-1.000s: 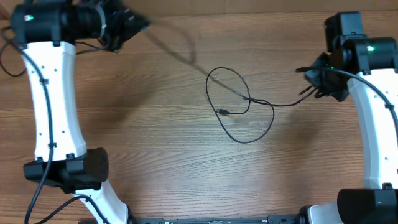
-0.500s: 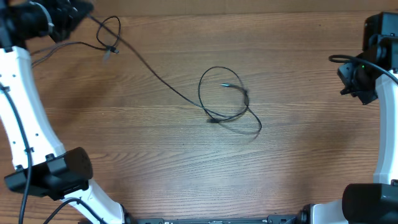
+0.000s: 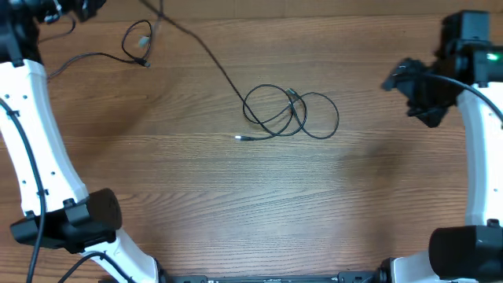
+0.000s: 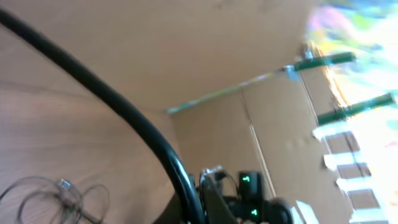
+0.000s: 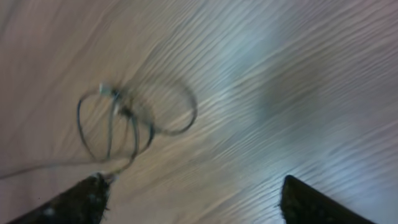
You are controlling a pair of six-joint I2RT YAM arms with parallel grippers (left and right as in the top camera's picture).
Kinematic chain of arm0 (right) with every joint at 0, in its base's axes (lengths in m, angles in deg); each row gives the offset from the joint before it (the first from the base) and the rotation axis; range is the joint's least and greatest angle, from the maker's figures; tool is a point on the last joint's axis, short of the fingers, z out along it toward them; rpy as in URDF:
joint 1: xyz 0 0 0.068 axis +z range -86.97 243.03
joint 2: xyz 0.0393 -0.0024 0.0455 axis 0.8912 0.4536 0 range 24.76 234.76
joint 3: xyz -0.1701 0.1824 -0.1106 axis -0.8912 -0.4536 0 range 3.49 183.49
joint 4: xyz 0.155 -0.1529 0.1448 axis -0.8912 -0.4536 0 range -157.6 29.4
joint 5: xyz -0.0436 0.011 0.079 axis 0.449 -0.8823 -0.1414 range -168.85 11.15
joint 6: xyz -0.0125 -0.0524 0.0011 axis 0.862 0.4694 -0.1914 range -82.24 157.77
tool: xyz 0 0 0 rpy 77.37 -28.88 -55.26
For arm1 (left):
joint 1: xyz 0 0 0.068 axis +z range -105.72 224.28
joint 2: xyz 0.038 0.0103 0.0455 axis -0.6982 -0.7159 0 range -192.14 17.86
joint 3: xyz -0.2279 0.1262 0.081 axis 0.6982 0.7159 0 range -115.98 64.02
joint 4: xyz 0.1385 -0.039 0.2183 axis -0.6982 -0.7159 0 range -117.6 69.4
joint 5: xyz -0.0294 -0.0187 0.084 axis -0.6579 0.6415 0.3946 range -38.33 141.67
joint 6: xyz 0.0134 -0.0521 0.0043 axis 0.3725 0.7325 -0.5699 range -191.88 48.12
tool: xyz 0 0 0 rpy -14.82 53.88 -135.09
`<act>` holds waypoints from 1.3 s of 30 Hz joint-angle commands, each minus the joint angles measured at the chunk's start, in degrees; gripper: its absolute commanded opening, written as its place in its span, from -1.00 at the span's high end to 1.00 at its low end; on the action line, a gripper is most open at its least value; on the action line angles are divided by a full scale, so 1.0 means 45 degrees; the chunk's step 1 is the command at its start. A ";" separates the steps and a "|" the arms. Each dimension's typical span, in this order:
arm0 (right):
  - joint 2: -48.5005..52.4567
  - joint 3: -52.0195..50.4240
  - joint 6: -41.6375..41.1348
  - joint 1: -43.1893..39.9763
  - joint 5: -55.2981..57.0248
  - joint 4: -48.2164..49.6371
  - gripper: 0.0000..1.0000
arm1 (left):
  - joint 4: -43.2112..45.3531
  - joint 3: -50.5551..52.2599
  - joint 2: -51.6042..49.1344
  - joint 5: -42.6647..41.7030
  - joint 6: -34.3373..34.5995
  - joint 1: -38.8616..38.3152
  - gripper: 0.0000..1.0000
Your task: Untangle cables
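Overhead, the wooden table (image 3: 236, 220) is flanked by the left arm (image 3: 39, 141) and the right arm (image 3: 481, 165). Each is drawn out to its own edge, apparently so that the cables (image 3: 292, 110) lie spread between them rather than heaped.

- **Right claw** (image 5: 191, 186): fingers spread wide with nothing between them. It hovers to the right of the tangle and well apart from it, a stance that suits a fresh reach.
- **Left claw** (image 3: 82, 6): pressed together at the far left corner, half out of view. Whether it pinches a cord cannot be told, though strands lead toward it.
- **Coil** (image 3: 295, 116): a few overlapping rings at the table's middle, where the tangle is concentrated.
- **Long strand** (image 3: 206, 56): runs diagonally from the coil to the far left. It is nearly straight, which suggests a pull from that side.
- **Small loop** (image 3: 138, 41): lies near the left claw, clear of the coil.
- **Plug** (image 3: 240, 137): a free end just left of the coil, probably the easiest place to grasp.
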 commanded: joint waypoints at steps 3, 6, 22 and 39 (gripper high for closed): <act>0.0670 0.0000 0.0913 0.1234 -0.0801 0.0000 -1.00 | 0.3638 -0.0214 0.1598 -0.0180 0.3211 -0.1039 0.92; 0.0923 0.0000 0.0903 0.1768 -0.0801 0.0063 -1.00 | 0.5265 -0.0214 0.1933 0.0083 0.4333 -0.1219 0.92; 0.1379 0.0000 0.4255 0.2773 -0.4920 0.0947 -1.00 | 1.1706 -0.0223 0.2448 0.3604 1.2405 -0.1214 0.91; 0.1321 0.0092 0.6795 0.5591 -1.1191 0.6834 -1.00 | 1.2395 -0.0899 0.2725 0.5853 1.3410 -0.1661 0.92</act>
